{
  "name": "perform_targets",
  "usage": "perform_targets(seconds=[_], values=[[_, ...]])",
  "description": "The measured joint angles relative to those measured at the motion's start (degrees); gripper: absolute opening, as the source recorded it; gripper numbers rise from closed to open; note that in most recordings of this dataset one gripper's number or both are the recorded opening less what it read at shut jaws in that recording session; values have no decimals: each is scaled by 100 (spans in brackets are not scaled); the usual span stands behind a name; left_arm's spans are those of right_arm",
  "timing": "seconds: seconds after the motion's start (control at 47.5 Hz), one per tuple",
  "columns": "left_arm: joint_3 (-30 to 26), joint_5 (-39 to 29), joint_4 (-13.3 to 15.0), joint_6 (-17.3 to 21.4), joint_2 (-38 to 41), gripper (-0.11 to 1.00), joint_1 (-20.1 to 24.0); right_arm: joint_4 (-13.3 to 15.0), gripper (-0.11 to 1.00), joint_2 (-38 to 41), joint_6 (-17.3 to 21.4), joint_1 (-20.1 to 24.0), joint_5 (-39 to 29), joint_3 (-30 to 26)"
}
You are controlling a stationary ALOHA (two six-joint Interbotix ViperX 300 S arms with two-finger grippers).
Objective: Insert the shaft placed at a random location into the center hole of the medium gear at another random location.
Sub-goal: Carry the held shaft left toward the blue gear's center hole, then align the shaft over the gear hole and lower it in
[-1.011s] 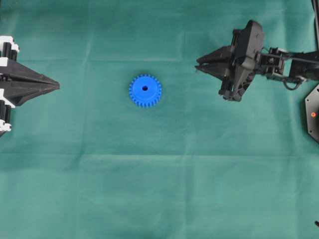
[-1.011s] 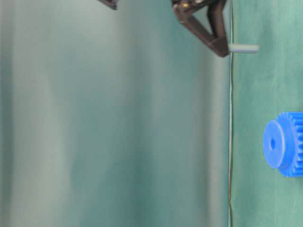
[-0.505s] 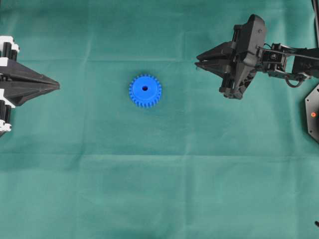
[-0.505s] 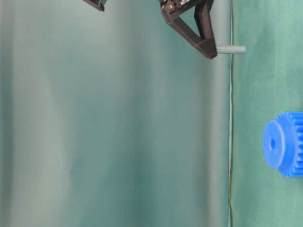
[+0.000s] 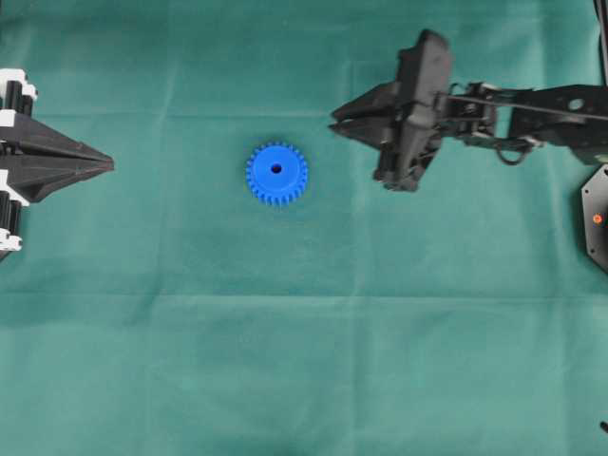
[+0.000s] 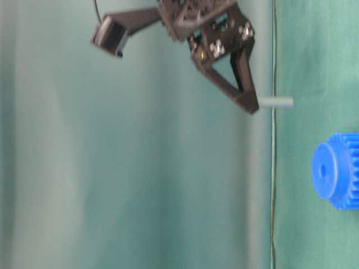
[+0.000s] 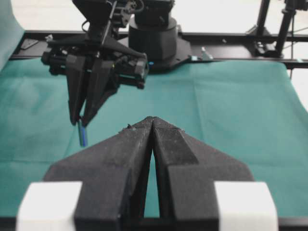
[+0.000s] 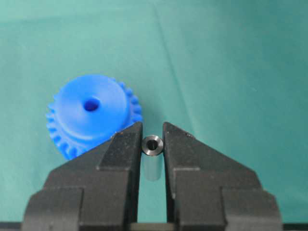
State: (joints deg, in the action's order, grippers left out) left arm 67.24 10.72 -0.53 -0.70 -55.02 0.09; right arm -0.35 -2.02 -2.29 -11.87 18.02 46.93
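Observation:
The medium gear [image 5: 276,173], bright blue and toothed, lies flat on the green cloth with its dark center hole [image 5: 276,168] facing up. My right gripper [image 5: 334,122] hangs above the cloth to the gear's right, shut on the shaft [image 8: 153,144], a short grey pin pointing down past the fingertips. In the table-level view the shaft [image 6: 276,102] is clear of the cloth and off to one side of the gear [image 6: 336,171]. In the right wrist view the gear [image 8: 89,118] and its hole [image 8: 91,104] lie ahead and left of the jaws. My left gripper [image 5: 109,164] rests at the far left, shut and empty.
A black unit with a red light [image 5: 597,218] sits at the right edge. The left wrist view shows the right arm's black base and frame rail [image 7: 154,33] at the far end of the cloth. Creases run across the green cloth.
My right gripper has carried the shaft leftward, closer to the gear, still held above the cloth. The left gripper and the gear have not moved.

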Motion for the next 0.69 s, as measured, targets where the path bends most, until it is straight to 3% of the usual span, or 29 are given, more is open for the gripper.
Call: perform_targets(seconds=[0.358, 0.695], values=[[0, 0, 0, 0, -18, 0, 0, 9, 13, 527, 0, 316, -141, -817], [9, 0, 0, 0, -26, 0, 0, 0, 13, 765, 9, 475, -281, -1187]])
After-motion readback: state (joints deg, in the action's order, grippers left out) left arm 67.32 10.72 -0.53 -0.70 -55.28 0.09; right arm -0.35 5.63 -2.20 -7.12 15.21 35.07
